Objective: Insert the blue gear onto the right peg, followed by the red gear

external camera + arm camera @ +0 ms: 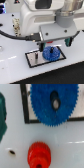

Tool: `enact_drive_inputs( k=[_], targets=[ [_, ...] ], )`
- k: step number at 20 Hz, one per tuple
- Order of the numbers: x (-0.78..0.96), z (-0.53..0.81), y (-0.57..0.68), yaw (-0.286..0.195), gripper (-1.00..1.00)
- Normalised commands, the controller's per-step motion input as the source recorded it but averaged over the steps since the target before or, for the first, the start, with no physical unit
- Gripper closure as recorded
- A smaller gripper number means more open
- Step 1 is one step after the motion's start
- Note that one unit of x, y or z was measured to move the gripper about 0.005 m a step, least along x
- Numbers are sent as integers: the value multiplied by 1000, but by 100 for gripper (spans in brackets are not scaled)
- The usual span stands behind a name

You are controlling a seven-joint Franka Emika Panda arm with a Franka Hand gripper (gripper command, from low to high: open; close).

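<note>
Blue gear (52, 105) already on plate (31, 59), under claw (54, 41). Claw state: cannot tell. Next step: go to red gear (39, 154), near, on bench (15, 70); grasp hub.

The blue gear (49, 53) lies on the grey plate (33, 58), directly below the end effector (53, 44).

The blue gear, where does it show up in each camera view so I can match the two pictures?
Exterior view: the blue gear lies on the grey black-rimmed plate, toward the exterior view's right, just below the arm.
Wrist view: the blue gear fills the upper part of the picture, with the red gear apart from it on the white table.
Shared landmark: the plate's black rim beside the blue gear.
</note>
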Motion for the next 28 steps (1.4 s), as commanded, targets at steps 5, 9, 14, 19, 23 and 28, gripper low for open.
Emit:
enact_drive_inputs(
  k=[5, 9, 14, 19, 23, 28],
  targets=[
    [-500, 7, 219, 0, -100],
    [-486, -20, 295, 0, -100],
    [-444, -184, 148, 0, -100],
    [-426, -273, 14, 0, -100],
    [-387, -336, -46, 0, -100],
    [-338, -348, 9, 0, -100]
  ],
)
